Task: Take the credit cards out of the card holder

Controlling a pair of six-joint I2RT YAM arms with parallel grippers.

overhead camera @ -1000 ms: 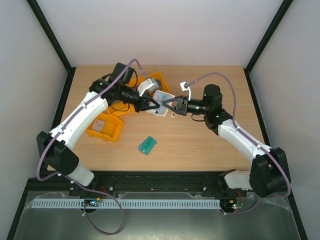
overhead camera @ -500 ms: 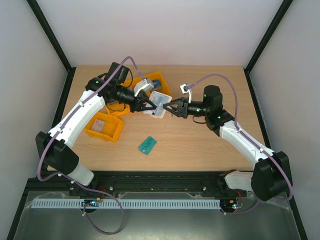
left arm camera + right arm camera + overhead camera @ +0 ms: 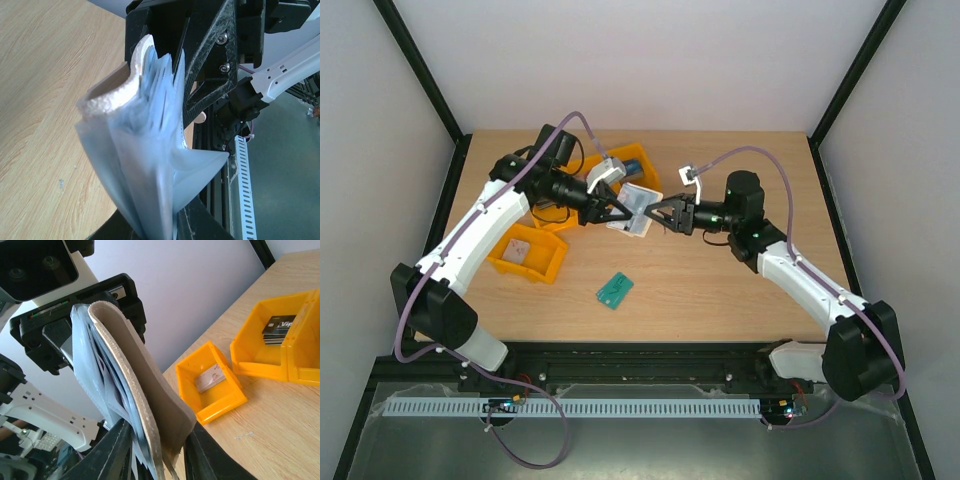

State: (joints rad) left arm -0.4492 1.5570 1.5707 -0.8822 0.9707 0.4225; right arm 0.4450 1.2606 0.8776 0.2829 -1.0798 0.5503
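Observation:
The card holder (image 3: 637, 208), beige outside with pale blue-grey clear pockets, hangs in the air between both grippers over the middle of the table. My left gripper (image 3: 616, 212) is shut on its left side and my right gripper (image 3: 660, 214) is closing on its right edge. In the left wrist view the fanned pockets (image 3: 145, 130) rise from between my jaws (image 3: 155, 227), with the right gripper (image 3: 210, 50) behind. In the right wrist view the beige flap (image 3: 150, 390) stands between my jaws (image 3: 160, 450). A pale card (image 3: 210, 377) and a dark card (image 3: 277, 329) lie in yellow bins.
A yellow bin (image 3: 548, 268) with a pale card sits front left, and more yellow bins (image 3: 638, 157) stand behind the left gripper. A teal-green card-like piece (image 3: 614, 290) lies flat on the wood nearer the front. Black frame posts edge the table.
The left arm has lifted and turned the card holder a little. The right gripper has stayed at the holder's right edge.

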